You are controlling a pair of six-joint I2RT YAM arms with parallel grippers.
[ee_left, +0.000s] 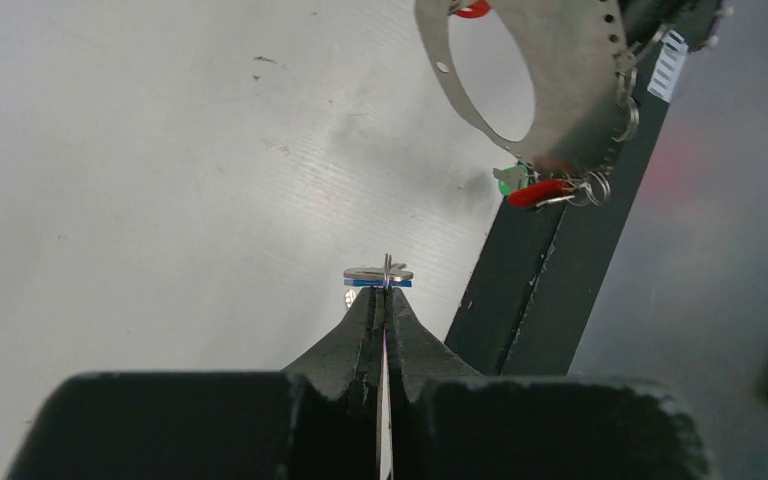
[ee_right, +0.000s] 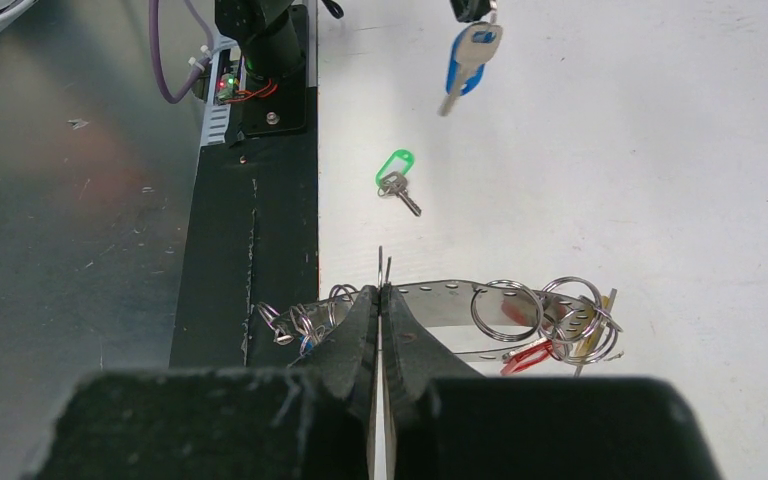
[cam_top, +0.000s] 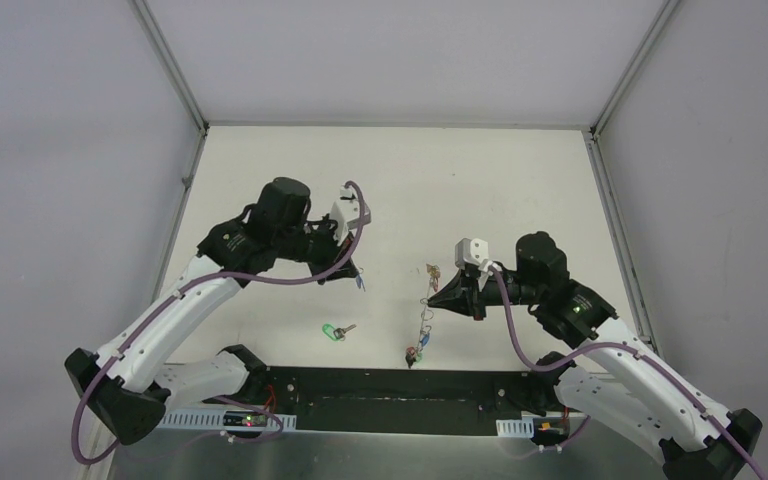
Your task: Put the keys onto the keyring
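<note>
Blue-tagged key (ee_right: 468, 62) hangs pinched in my left gripper (ee_left: 385, 292), apart from the keyring (ee_right: 440, 303) my right gripper (ee_right: 381, 291) clamps. The green-tagged key (ee_right: 396, 172) lies on the table (ee_right: 610, 150). Threading could twist my key loose.

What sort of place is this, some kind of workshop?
Probably a robot test booth in a lab: a white table boxed in by blank grey panels, and two robot arms, left and right, bolted at its edge.

My left arm (cam_top: 160, 335) and right arm (cam_top: 660, 395) are white with black joints and black jaws. Purple cables (cam_top: 290, 283) run along them.
</note>
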